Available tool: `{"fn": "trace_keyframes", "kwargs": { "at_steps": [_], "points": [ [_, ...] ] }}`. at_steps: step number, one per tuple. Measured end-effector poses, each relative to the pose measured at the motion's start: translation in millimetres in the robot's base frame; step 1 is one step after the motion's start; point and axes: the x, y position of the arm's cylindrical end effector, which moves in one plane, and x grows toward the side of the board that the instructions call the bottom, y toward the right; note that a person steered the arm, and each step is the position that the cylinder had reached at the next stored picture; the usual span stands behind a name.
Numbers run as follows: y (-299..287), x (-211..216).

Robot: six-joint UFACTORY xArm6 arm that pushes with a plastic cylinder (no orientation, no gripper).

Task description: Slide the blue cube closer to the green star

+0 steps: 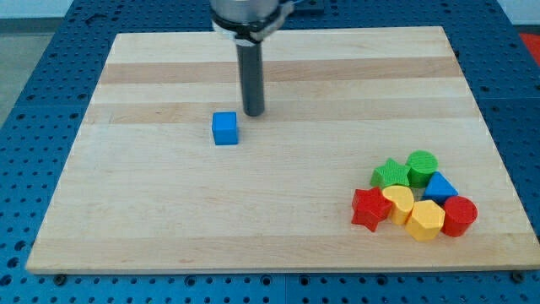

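The blue cube sits alone on the wooden board at the view's left of centre. The green star lies far off at the view's lower right, at the top left of a cluster of blocks. My tip rests on the board just up and to the right of the blue cube, a small gap apart from it. The dark rod rises straight up to the arm at the view's top.
The cluster at the lower right holds a green cylinder, a blue triangular block, a red star, a yellow block, a yellow hexagon and a red block. The board's edge runs along the bottom.
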Motion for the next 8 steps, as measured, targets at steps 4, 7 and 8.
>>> {"fn": "trace_keyframes", "kwargs": {
  "at_steps": [4,7,8],
  "points": [
    [-26.1,80.1],
    [-40.9,55.4],
    [-65.7,45.3]
  ]
}}
